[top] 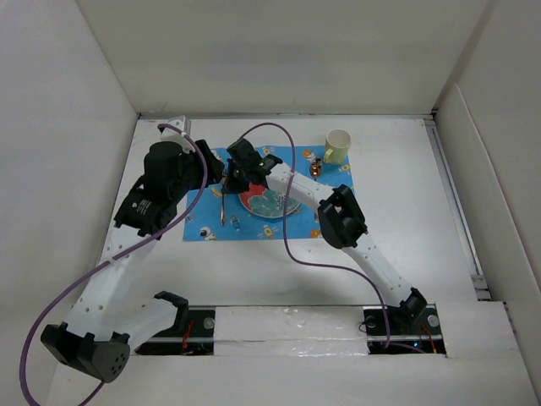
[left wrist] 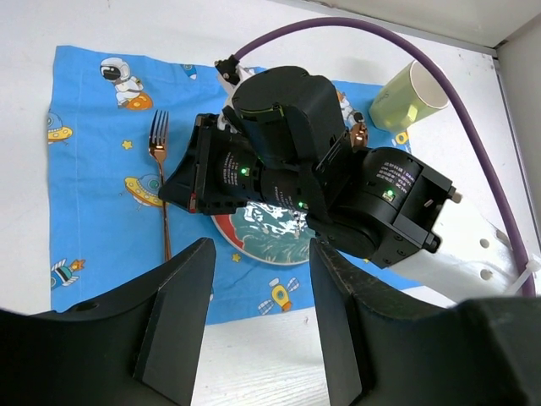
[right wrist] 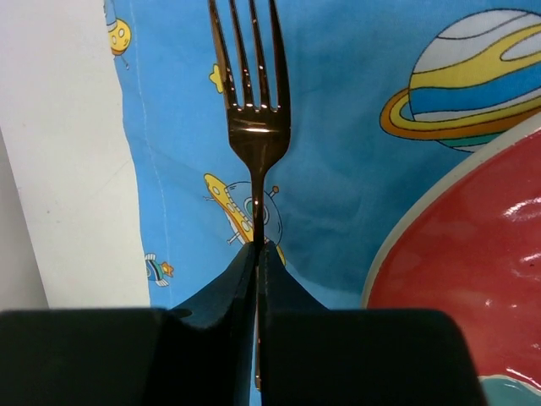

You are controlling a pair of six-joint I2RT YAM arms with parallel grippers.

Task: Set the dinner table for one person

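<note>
Metal glints between the fingers of the right gripper (right wrist: 256,254): they are pressed together on the handle of a copper-coloured fork (right wrist: 254,110), just below its neck. The fork sits over the left part of a blue space-print placemat (top: 203,216), beside a red-rimmed plate (right wrist: 473,245) in the middle of the cloth. From where I stand I cannot tell whether the fork rests on the cloth or hangs just above it.

The left gripper (left wrist: 260,254) hovers close by over the placemat's left side. Its fingers are spread apart with nothing between them.

The placemat lies on the white dinner table (top: 406,237), toward the far edge and roughly midway between the left and right edges. A pale green cup (top: 337,145) stands at the placemat's far right corner. Just beside the cup is a small copper-coloured item (top: 315,167), too small to identify.
</note>
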